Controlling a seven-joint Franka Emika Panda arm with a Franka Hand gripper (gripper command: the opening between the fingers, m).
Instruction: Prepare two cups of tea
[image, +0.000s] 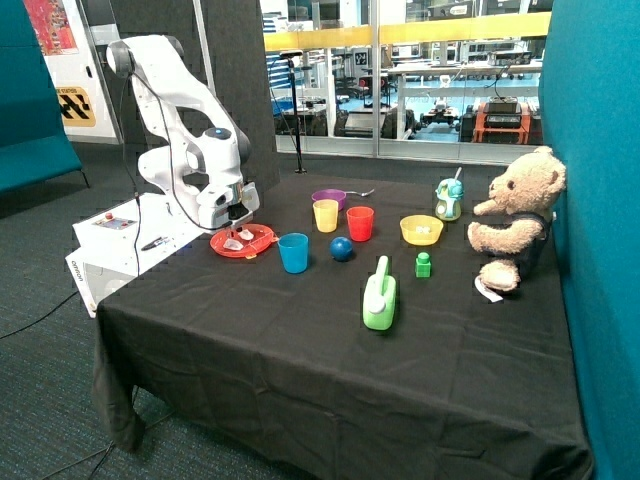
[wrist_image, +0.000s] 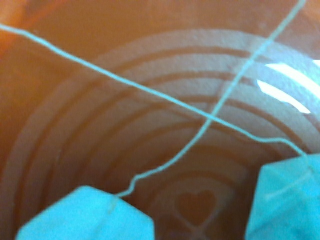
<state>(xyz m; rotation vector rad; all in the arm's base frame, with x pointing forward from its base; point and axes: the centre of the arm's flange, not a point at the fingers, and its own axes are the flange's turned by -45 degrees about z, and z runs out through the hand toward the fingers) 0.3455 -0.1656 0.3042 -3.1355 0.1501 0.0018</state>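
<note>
While at red plate (image: 266, 241), hand (image: 233, 227) over tea (image: 243, 236)

Plate (image: 243, 241) near surface (image: 300, 380) edge beside robot base, tea bags (image: 238, 239) on it, tool (image: 232, 215) just above. Blue cup (image: 294, 252) beside plate. Yellow cup (image: 326, 215) behind, pan (image: 330, 197) behind that. Teddy bear (image: 515, 215) at opposite edge.
</note>
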